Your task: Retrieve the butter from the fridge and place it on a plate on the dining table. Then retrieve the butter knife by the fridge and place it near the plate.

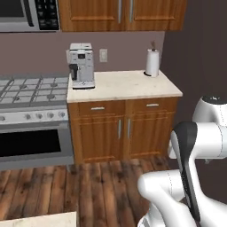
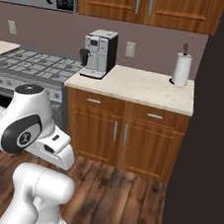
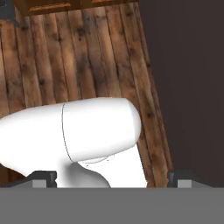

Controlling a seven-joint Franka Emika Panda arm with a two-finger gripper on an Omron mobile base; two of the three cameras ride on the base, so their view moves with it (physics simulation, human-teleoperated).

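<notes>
Left base view: a beige speckled stone worktop (image 1: 128,86) sits on brown wooden base cabinets (image 1: 124,128). Its two doors and two drawers are all shut, so what they contain cannot be seen. On the worktop's left end stands a silver and black coffee machine (image 1: 82,66), and at the back right corner an upright white paper towel roll (image 1: 152,62) stands on its holder. A white wall outlet (image 1: 103,55) is between them on the mauve wall. Just beside the cabinets on the left is a steel gas stove (image 1: 31,88) with a dark oven door. Above it hangs a steel microwave (image 1: 26,15), next to closed wooden upper cabinets (image 1: 119,13). The dark plank wooden floor (image 1: 66,186) runs across the front. A tall dark brown panel (image 1: 199,53) closes off the right side. At the bottom left edge, a pale speckled corner of the dining table (image 1: 44,219) is in view.

Right base view: the same worktop seen from the other side, with the coffee machine at its left end and the paper towel roll at the right, against the tall dark panel. The cabinet doors and drawers are shut here too.

Hand view: the claw (image 3: 113,179) points down at the plank floor beside the dark panel. Its two dark fingertips (image 3: 43,178) are spread wide apart, released, grasping nothing.
</notes>
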